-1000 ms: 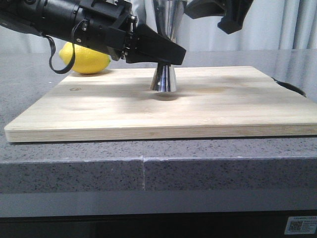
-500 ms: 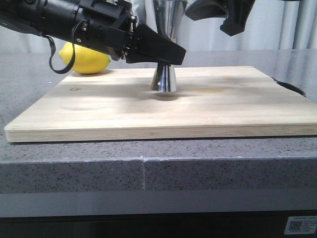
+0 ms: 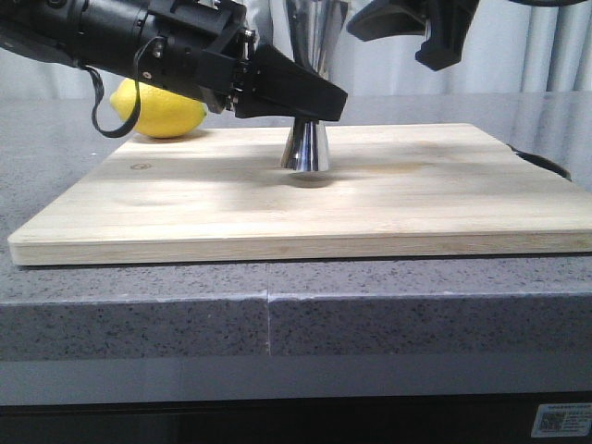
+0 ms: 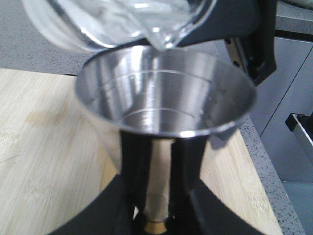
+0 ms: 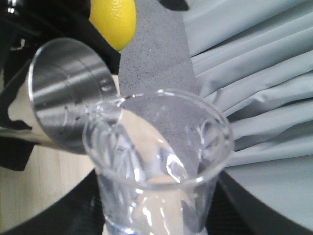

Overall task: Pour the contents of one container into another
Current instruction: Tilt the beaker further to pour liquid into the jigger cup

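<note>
Beaker tipped over jigger mouth, both held.

Your left tool (image 3: 310, 104) is clamped on the waist of the steel jigger (image 3: 306, 148), which stands upright on the bamboo board (image 3: 305, 199) on the worktop (image 3: 277, 314). Your right tool (image 3: 435, 32) appears closed around the tilted glass beaker (image 5: 156, 171), lip just above the jigger's rim. A lemon (image 3: 159, 109) lies on the board's back left corner.

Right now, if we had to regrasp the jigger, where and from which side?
At the narrow waist, coming in level from the robot's left, as the left gripper does now. The jigger stands upright on the cutting board; both cones flare from the waist, so fingers there shouldn't slip.
</note>
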